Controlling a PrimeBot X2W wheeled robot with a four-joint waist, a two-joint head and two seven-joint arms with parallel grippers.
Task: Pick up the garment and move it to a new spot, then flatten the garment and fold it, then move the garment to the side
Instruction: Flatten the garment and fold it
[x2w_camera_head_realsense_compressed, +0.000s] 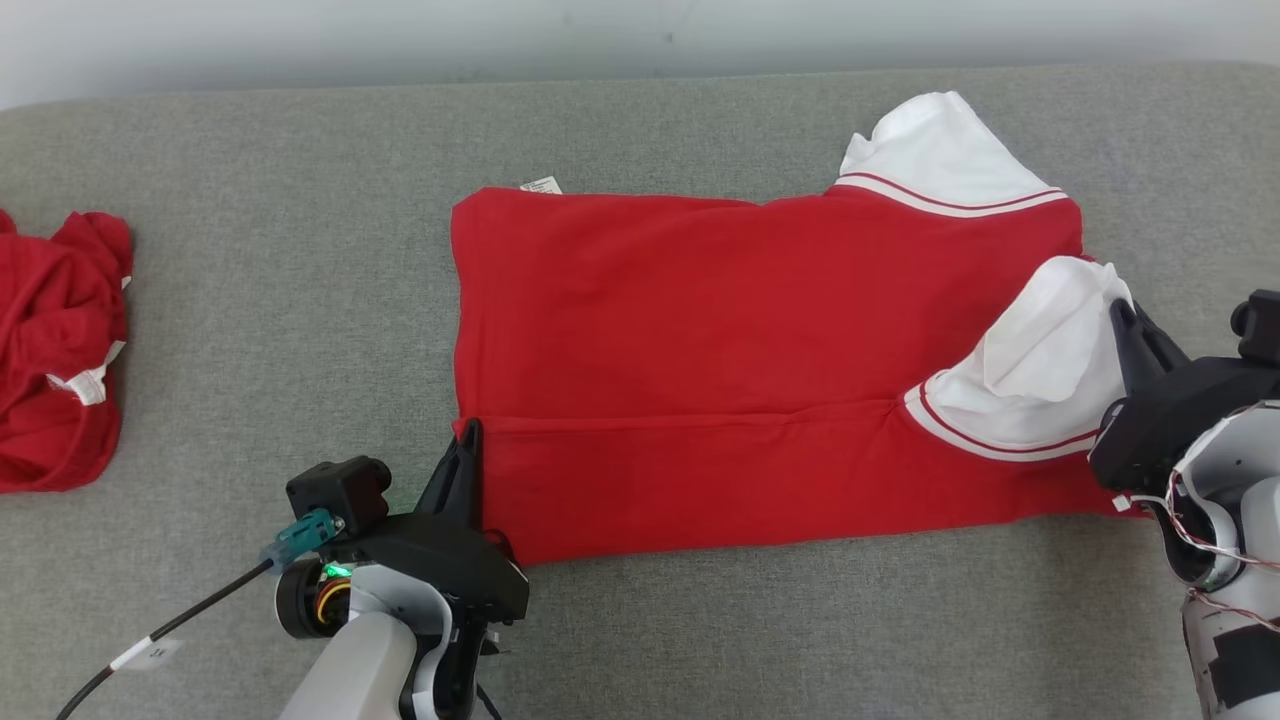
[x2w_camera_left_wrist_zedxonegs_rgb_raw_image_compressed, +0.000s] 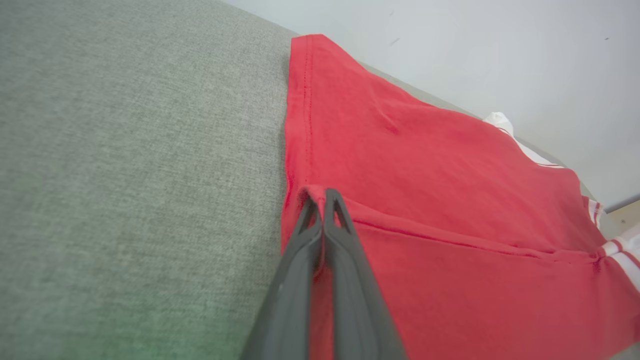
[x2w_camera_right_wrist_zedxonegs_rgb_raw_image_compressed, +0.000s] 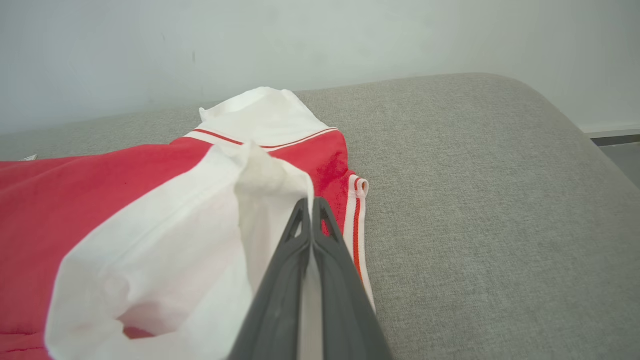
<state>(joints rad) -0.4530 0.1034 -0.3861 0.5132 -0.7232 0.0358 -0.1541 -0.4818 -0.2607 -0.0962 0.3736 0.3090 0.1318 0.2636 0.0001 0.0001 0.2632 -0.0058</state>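
Observation:
The garment (x2w_camera_head_realsense_compressed: 700, 330) is a red shirt with white sleeves, spread across a grey padded surface, its near edge folded over onto the body along a long crease. My left gripper (x2w_camera_head_realsense_compressed: 466, 432) is shut on the folded red hem corner at the garment's near left; the left wrist view shows the red cloth (x2w_camera_left_wrist_zedxonegs_rgb_raw_image_compressed: 450, 200) pinched at my left gripper (x2w_camera_left_wrist_zedxonegs_rgb_raw_image_compressed: 320, 197). My right gripper (x2w_camera_head_realsense_compressed: 1120, 312) is shut on the white sleeve (x2w_camera_head_realsense_compressed: 1050, 360) at the near right, which puffs up. In the right wrist view my right gripper (x2w_camera_right_wrist_zedxonegs_rgb_raw_image_compressed: 311, 204) pinches that white sleeve (x2w_camera_right_wrist_zedxonegs_rgb_raw_image_compressed: 200, 225).
A second red garment (x2w_camera_head_realsense_compressed: 55, 350) lies crumpled at the far left of the grey surface (x2w_camera_head_realsense_compressed: 280, 300). A pale wall runs behind the surface's far edge. A white label (x2w_camera_head_realsense_compressed: 541, 185) sticks out at the garment's far left corner.

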